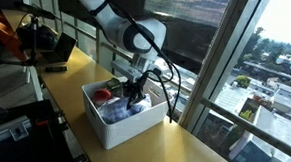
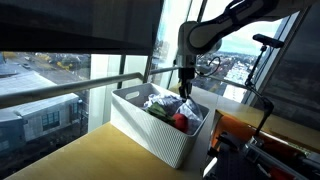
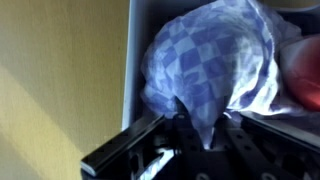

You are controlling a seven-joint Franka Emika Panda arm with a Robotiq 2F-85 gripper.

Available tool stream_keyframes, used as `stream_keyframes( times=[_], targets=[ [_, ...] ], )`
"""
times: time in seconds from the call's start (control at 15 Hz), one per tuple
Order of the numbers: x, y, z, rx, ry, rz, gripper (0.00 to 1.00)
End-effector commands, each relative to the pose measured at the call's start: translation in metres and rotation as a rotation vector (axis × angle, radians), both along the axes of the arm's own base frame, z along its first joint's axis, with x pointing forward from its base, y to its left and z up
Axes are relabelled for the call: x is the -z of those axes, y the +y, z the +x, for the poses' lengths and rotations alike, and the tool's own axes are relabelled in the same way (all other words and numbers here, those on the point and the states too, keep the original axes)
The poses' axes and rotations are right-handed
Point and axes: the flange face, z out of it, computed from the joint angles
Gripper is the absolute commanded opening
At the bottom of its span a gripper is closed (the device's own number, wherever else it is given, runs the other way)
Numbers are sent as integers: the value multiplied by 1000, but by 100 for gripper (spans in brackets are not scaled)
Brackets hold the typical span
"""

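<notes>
Wooden table (image 1: 174,150) beside tall windows (image 1: 270,74), city rooftops beyond. A white bin (image 1: 113,130) stands on it. Inside the bin is the end effector (image 3: 205,128), its jaws nearly closed and pinching a blue-checked cloth (image 3: 210,60).

No text, label, brand mark, number or sign can be read in any of the views. The ribbed white bin (image 2: 150,130) has plain walls in both exterior views. The blue-and-white checked cloth (image 3: 215,65) carries only its woven pattern. The dark end effector (image 3: 203,135), at 6 o'clock in the wrist view, is too blurred to show any marking.
</notes>
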Motion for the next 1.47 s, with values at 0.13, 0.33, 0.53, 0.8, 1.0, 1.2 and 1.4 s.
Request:
stream_keyframes(
  times=[0.13, 0.33, 0.53, 0.8, 1.0, 1.2, 1.4],
  targets=[
    [-114, 26, -38, -122, -124, 32, 4],
    [-189, 48, -43, -184, -257, 45, 4],
    [-265, 78, -56, -245, -384, 52, 4],
    [-361, 127, -88, -324, -521, 72, 4],
    [-424, 170, -125, -395, -596, 103, 4],
    [-475, 221, -171, -493, -643, 136, 4],
    [-506, 290, -220, -587, -656, 148, 4]
  ],
)
